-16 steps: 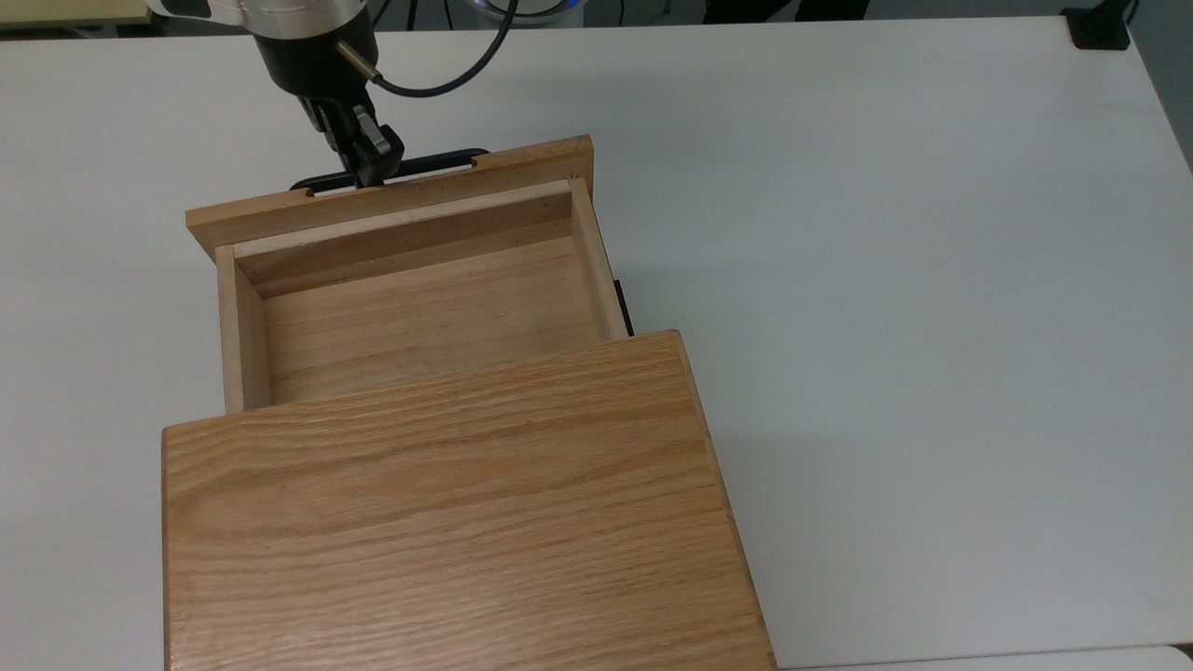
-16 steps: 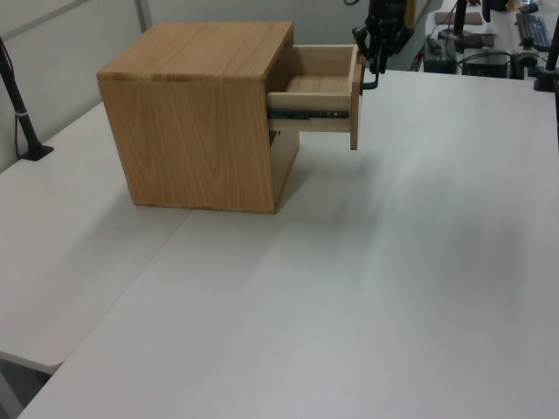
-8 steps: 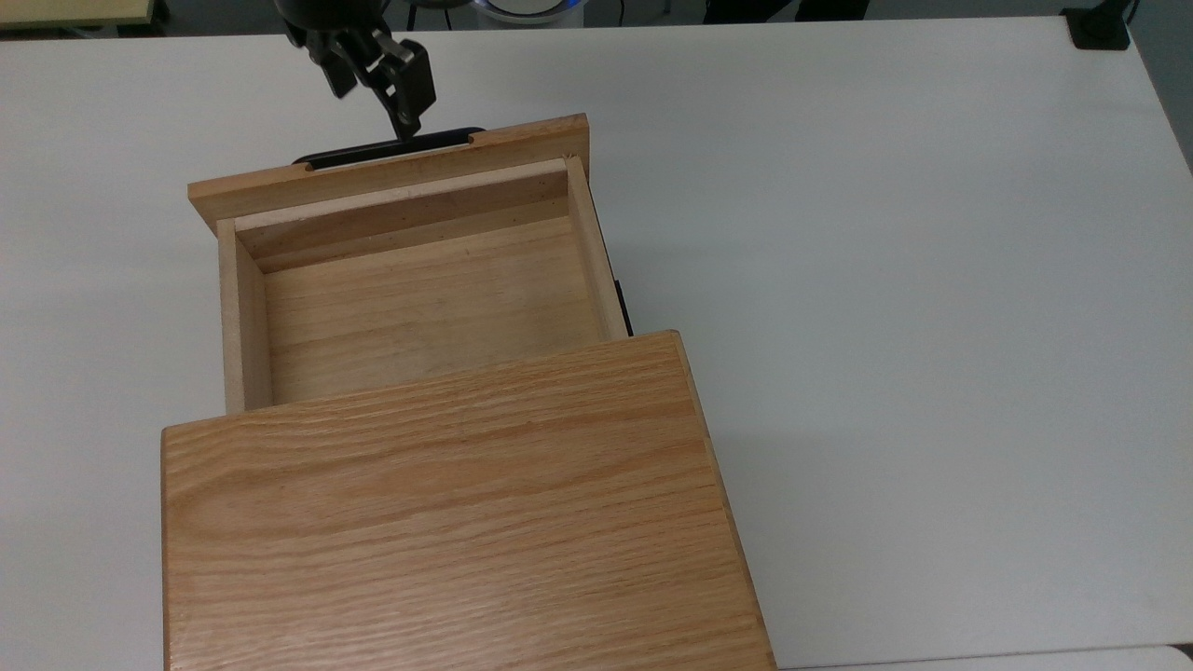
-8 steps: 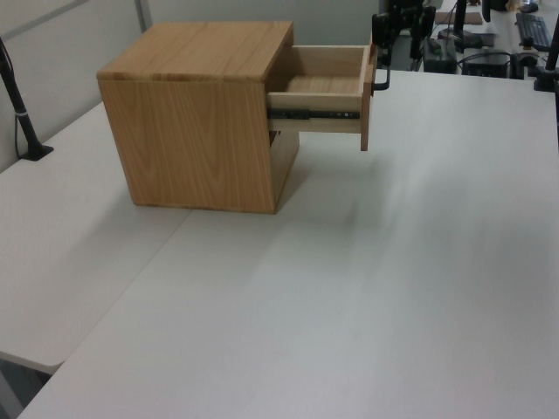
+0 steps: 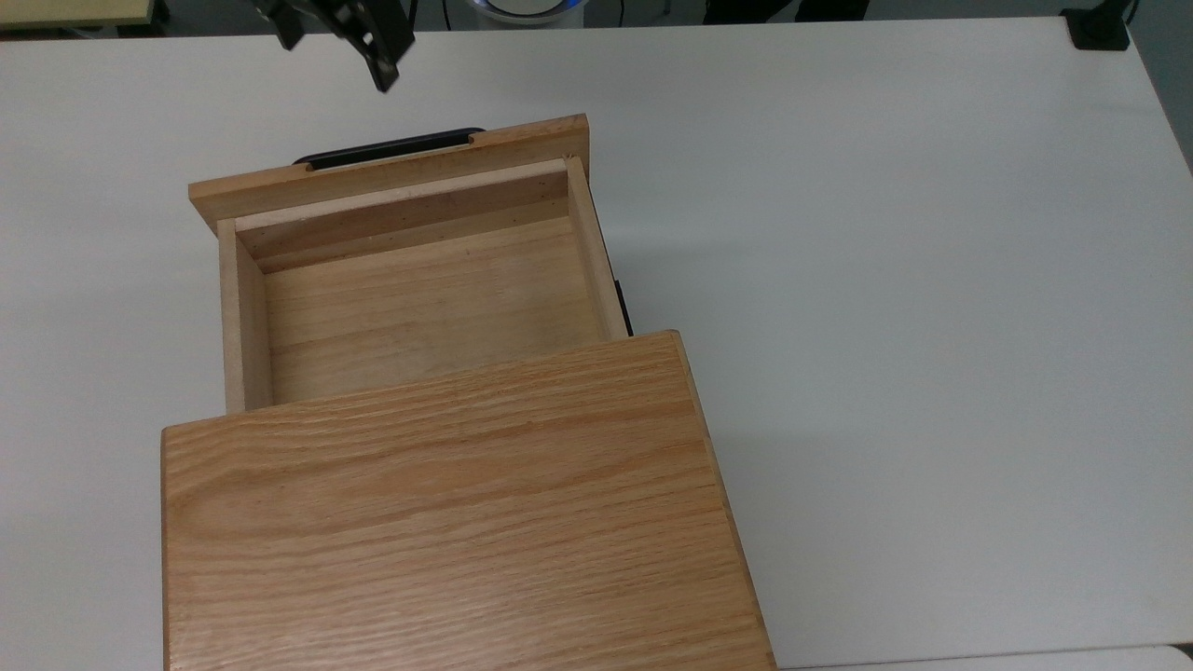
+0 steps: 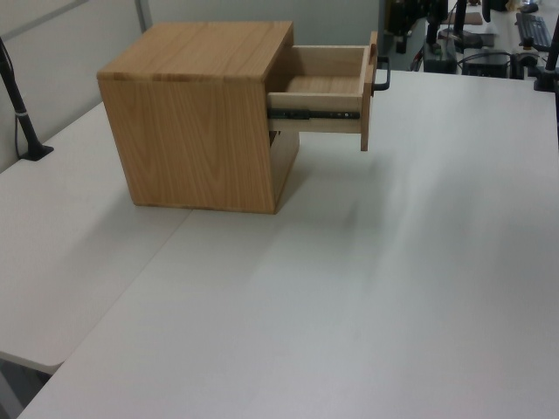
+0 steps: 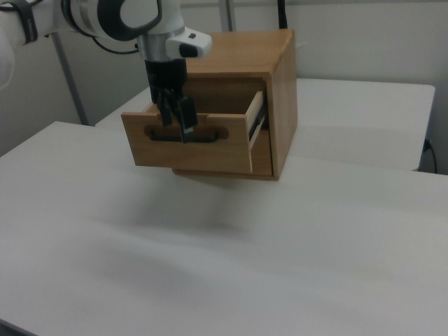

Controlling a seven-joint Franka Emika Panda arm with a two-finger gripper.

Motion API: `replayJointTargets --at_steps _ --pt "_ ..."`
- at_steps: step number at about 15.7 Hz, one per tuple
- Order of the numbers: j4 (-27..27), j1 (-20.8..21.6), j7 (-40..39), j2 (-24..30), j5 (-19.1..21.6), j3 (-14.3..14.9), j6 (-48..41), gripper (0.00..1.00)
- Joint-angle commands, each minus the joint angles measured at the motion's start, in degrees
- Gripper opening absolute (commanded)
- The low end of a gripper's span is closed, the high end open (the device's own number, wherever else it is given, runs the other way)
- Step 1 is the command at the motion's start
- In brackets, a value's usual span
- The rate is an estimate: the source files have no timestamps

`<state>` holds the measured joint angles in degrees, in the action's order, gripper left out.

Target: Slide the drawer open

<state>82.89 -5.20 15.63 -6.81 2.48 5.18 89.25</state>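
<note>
At the top view's 6 o'clock:
Cabinet point(image 5: 447, 522): on the white table point(image 5: 885, 280).
Drawer point(image 5: 410, 289): pulled out toward 12 o'clock, inside bare.
Handle point(image 5: 391, 149): black bar on the front panel.
Gripper point(image 5: 359, 37): at 11 o'clock, off the handle, fingers apart, holding nothing.

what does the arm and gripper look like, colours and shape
The arm is white and rounded, with a grey disc on its joint and a black band near the right view's left edge. Below the white wrist hangs a black gripper with two slim black fingers.
</note>
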Motion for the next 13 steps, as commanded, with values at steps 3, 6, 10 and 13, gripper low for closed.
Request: replayJointTargets --at_steps 3,6,10,13 --pt "3.1 -1.0 -12.8 5.4 -0.1 0.3 -1.1 1.0" --pt "6.6 -0.9 -13.9 8.0 -0.4 1.0 1.3 1.0" --pt "15.0 2.8 -16.5 13.7 -2.2 4.1 8.9 1.0" --pt "14.8 6.6 -16.1 12.7 -4.1 5.8 8.8 1.0"
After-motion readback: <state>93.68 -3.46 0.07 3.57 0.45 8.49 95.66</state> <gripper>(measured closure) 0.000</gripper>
